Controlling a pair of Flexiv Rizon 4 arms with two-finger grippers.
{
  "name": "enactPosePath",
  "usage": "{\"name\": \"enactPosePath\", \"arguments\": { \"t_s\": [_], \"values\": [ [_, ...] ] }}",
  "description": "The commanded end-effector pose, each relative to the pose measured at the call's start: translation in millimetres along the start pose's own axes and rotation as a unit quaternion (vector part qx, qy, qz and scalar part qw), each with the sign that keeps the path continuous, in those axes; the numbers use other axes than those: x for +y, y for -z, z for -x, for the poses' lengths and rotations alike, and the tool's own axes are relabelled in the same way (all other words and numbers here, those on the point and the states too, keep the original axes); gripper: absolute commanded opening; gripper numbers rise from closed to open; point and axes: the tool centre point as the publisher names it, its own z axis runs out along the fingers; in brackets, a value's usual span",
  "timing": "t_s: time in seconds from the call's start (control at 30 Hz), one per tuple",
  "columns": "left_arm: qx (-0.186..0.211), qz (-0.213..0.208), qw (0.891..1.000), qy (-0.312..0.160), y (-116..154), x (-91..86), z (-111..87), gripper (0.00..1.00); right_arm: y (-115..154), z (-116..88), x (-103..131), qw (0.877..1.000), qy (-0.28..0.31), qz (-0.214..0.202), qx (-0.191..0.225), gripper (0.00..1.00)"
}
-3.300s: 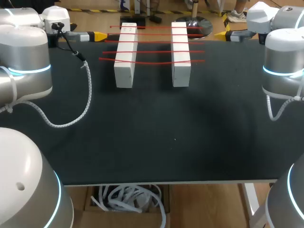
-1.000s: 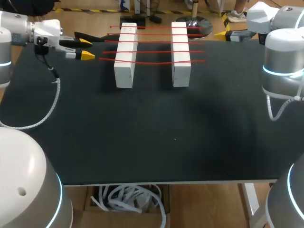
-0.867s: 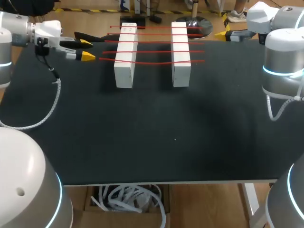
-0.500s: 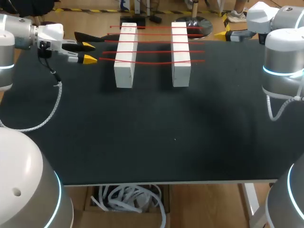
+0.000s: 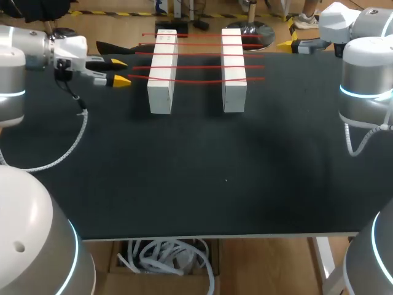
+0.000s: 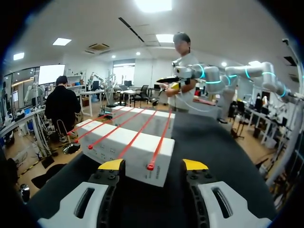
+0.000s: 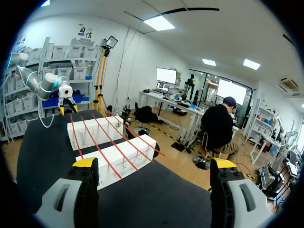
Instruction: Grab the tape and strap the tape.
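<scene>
Nothing is gripped yet: the red tape (image 5: 196, 67) lies in strips across two white blocks (image 5: 161, 92) at the far side of the surface (image 5: 196, 184). My left tool (image 5: 121, 71) hangs just left of the strip ends, fingers apart; my right tool (image 7: 154, 163), far right, gapes empty.

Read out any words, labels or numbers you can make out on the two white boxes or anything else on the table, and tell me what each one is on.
Left white box: faint small marks on its end face, too blurred to read.
Right white box: faint grey print along its side, too small to read.
Red tapes and black table: no text visible.
Nothing here can be quoted.
</scene>
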Motion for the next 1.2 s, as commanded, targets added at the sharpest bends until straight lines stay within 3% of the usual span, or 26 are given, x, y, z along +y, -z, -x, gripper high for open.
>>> {"name": "enactPosePath", "arguments": {
  "t_s": [0.03, 0.43, 0.9, 1.03, 1.13, 1.2],
  "values": [
    [0.002, 0.000, 1.000, 0.000, -2.1, 1.5, -1.7, 0.50, 0.0, 0.0, 0.0, 1.000, 0.000, 0.000, 0.000, 1.00],
    [0.034, 0.005, 0.999, 0.000, -4.3, 7.1, 1.7, 0.51, 0.0, 0.0, 0.0, 1.000, 0.000, 0.000, 0.000, 1.00],
    [0.039, 0.000, 0.999, -0.001, -6.8, 5.9, 4.1, 0.48, 0.0, 0.0, 0.0, 1.000, 0.000, 0.000, 0.000, 1.00],
    [0.038, -0.004, 0.999, 0.002, -7.8, 6.0, 4.1, 0.43, 0.0, 0.0, 0.0, 1.000, 0.000, 0.000, 0.000, 1.00],
    [0.038, -0.004, 0.999, 0.001, -9.0, 6.1, 4.5, 0.30, 0.0, 0.0, 0.0, 1.000, 0.000, 0.000, 0.000, 1.00],
    [0.037, -0.006, 0.999, 0.001, -9.7, 5.8, 5.2, 0.39, 0.0, 0.0, 0.0, 1.000, 0.000, 0.000, 0.000, 1.00]
  ]
}}
